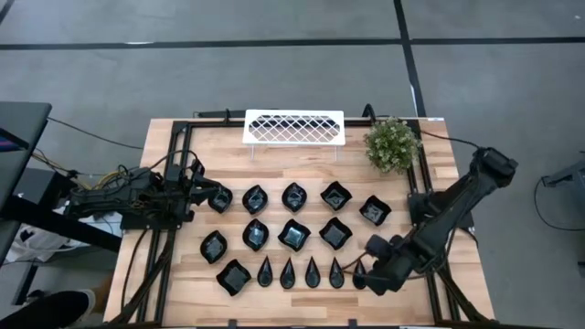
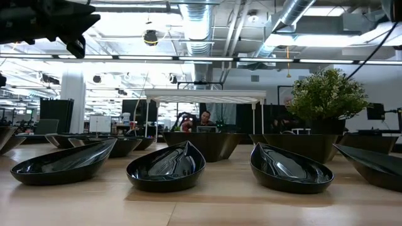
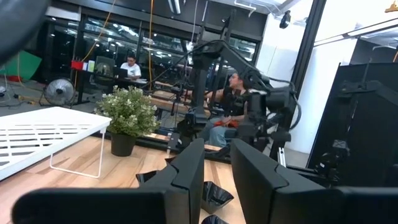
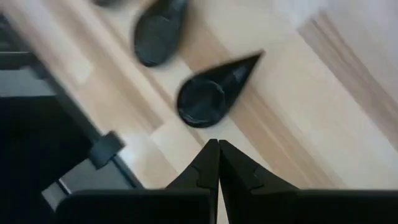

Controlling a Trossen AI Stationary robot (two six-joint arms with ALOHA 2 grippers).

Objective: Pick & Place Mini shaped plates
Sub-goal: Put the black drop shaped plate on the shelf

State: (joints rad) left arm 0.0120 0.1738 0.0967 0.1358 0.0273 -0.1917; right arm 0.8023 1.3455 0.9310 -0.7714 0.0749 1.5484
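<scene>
Black and glossy, the dishes look hard, thin-walled and slick, probably ceramic or glass: light to lift but apt to slide or chip.

The right claw [image 1: 377,277] hangs at about 5 o'clock on the table, its fingers pressed together and holding nothing. Just ahead of its tips in its own wrist camera lies a teardrop dish [image 4: 211,90], with a second one [image 4: 158,28] beyond it. These end the row of narrow teardrop dishes [image 1: 311,270] along the table's near edge. Above them sit two rows of square and leaf dishes [image 1: 294,234].

I judge the best hold is across a teardrop's narrow width, one finger over each raised rim, gently squeezed; the rounded bellies seen from table level [image 2: 166,166] would rock if pushed.

The left claw [image 1: 218,197] waits at 9 o'clock beside the leftmost dish [image 1: 220,201], fingers slightly parted, empty.
</scene>
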